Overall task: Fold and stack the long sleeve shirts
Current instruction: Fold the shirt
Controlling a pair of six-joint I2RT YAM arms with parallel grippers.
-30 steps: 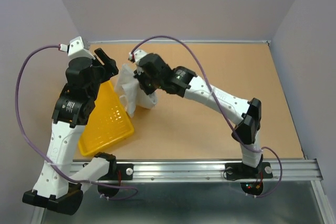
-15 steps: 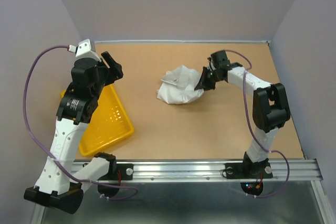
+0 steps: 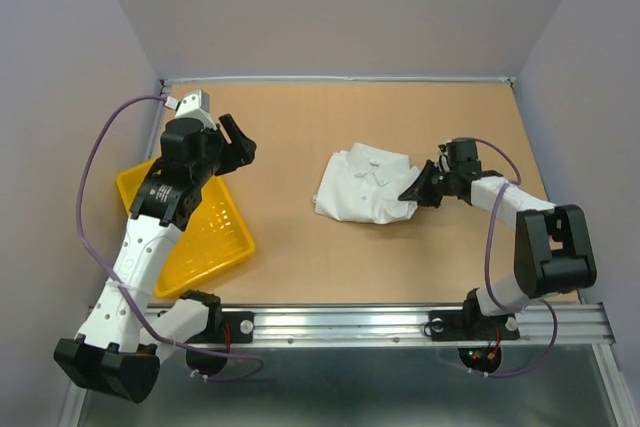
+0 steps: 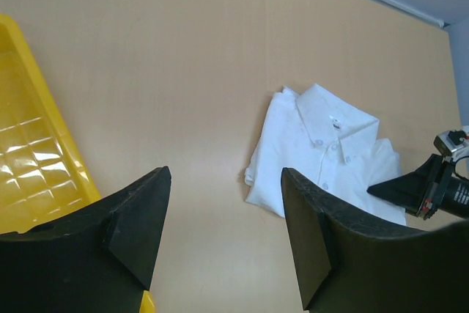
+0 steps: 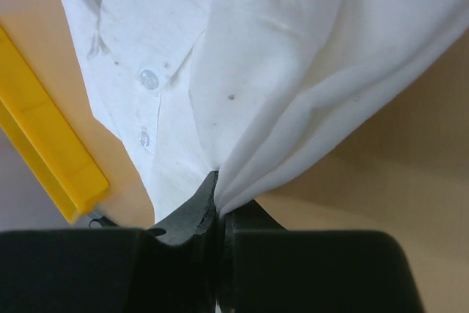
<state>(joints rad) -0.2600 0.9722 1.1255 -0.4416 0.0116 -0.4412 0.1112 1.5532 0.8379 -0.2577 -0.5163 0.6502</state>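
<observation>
A white long sleeve shirt [image 3: 365, 187] lies folded, collar and buttons up, on the brown table's middle. It also shows in the left wrist view [image 4: 322, 148] and fills the right wrist view [image 5: 220, 71]. My right gripper [image 3: 412, 194] is shut on the shirt's right edge, with folds of cloth pinched between its fingers [image 5: 192, 214]. My left gripper [image 3: 240, 142] hangs open and empty above the table by the yellow tray's far corner, well left of the shirt; its two fingers [image 4: 139, 214] stand wide apart.
A yellow plastic tray [image 3: 215, 237] sits at the left under the left arm, and its rim [image 5: 55, 152] shows beyond the shirt in the right wrist view. Grey walls enclose the table on three sides. A metal rail [image 3: 340, 325] runs along the near edge.
My right gripper has dragged the shirt from beside the tray to the table's middle and right, where it now lies flatter. The left arm swung slightly right and lower.
</observation>
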